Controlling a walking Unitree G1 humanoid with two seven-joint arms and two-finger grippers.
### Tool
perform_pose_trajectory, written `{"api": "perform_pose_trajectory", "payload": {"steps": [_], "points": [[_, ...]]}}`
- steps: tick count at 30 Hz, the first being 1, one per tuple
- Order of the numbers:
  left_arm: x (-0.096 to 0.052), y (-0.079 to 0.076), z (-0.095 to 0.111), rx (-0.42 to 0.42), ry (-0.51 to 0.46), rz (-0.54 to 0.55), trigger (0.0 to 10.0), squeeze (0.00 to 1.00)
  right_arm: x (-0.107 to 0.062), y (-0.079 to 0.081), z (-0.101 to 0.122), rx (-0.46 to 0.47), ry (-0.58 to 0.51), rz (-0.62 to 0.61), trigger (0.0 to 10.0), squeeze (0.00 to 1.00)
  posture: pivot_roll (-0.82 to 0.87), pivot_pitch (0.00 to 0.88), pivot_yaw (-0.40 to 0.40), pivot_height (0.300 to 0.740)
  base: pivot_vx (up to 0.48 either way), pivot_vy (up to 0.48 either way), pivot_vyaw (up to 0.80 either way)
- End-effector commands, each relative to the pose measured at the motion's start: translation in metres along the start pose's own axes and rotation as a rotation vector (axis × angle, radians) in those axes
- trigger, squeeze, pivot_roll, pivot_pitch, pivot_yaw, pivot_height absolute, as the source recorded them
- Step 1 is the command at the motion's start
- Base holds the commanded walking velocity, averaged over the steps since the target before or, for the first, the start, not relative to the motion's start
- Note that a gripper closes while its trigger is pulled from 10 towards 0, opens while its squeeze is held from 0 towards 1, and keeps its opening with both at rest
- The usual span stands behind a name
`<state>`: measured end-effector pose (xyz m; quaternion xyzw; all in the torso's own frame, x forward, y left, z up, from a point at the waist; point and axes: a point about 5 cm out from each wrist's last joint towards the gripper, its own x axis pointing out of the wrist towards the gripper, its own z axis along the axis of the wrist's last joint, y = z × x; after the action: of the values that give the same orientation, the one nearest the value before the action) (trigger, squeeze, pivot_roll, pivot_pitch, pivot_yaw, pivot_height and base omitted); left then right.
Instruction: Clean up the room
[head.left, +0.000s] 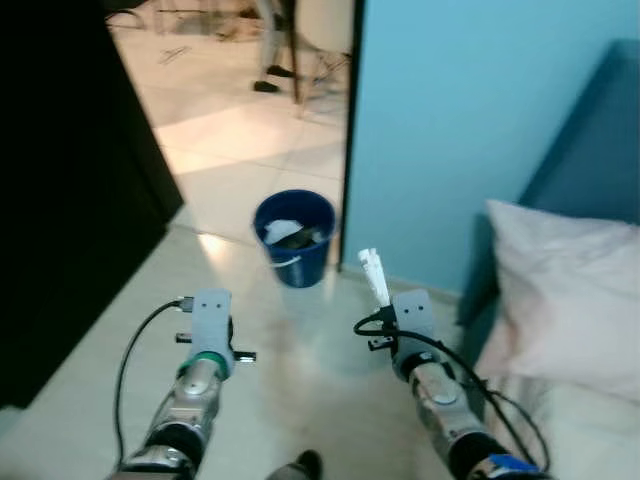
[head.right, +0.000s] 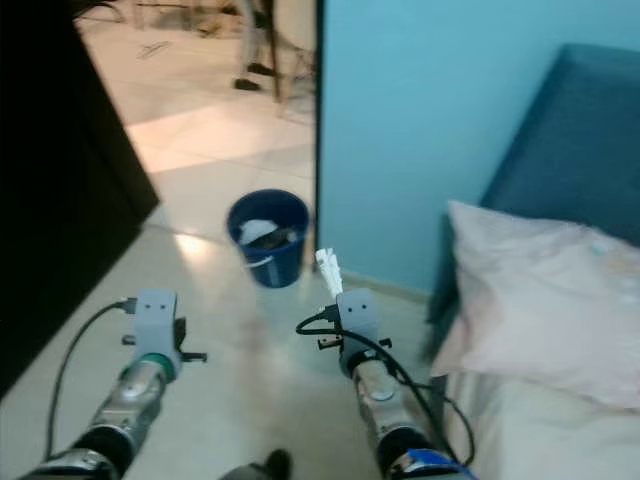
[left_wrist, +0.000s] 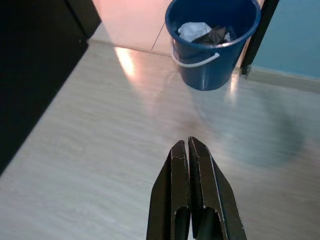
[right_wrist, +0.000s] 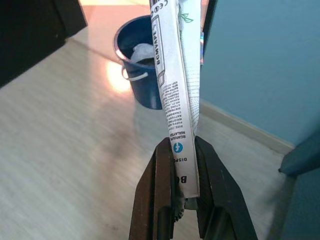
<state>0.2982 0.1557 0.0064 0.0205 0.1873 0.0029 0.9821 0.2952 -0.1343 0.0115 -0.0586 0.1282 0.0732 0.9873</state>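
While both arms reach forward over pale floor, right gripper (right_wrist: 182, 165) clamped on flattened white printed packet (right_wrist: 177, 95) standing upright between fingers, left gripper (left_wrist: 189, 150) fingers pressed together, holding nothing, blue bucket (head.left: 295, 240) with crumpled rubbish ahead by doorway, pillow (head.left: 570, 290) at right.

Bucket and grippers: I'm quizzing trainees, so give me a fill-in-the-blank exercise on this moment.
1. The right gripper is shut on a white ____.
2. The bucket on the floor is ____ in colour.
3. The left gripper holds ____.
4. On the bed lies a pink ____.

Missing words: packet; blue; nothing; pillow
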Motion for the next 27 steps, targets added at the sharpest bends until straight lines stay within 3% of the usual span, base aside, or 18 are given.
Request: {"api": "perform_pose_trajectory", "payload": {"steps": [1,10,12,16,27], "points": [[-0.001,0.004,-0.001,0.013,0.001,0.01,10.0,0.0,-0.001,0.0,-0.003,0.018,0.018,-0.001,10.0,0.0,0.09,0.028,0.078,0.74,0.0,0.0,0.8],[0.0,-0.002,0.002,0.031,-0.014,-0.04,10.0,0.0,0.003,-0.003,-0.002,0.068,0.051,-0.004,10.0,0.0,0.09,0.039,0.076,0.74,0.0,0.0,0.8],[0.0,-0.003,0.003,0.028,-0.017,-0.041,10.0,0.0,0.003,-0.001,-0.005,0.093,0.085,0.017,10.0,0.0,0.1,0.04,0.074,0.74,0.0,0.0,0.0],[0.001,-0.004,0.005,-0.001,-0.016,-0.053,10.0,0.0,0.001,0.005,-0.014,0.052,0.164,0.093,10.0,0.0,0.1,0.039,0.069,0.74,0.0,0.0,0.0],[0.002,-0.005,0.007,0.022,-0.018,-0.066,10.0,0.0,-0.001,0.003,-0.018,0.057,0.186,0.086,10.0,0.0,0.1,0.042,0.071,0.74,0.0,0.0,0.0]]}}
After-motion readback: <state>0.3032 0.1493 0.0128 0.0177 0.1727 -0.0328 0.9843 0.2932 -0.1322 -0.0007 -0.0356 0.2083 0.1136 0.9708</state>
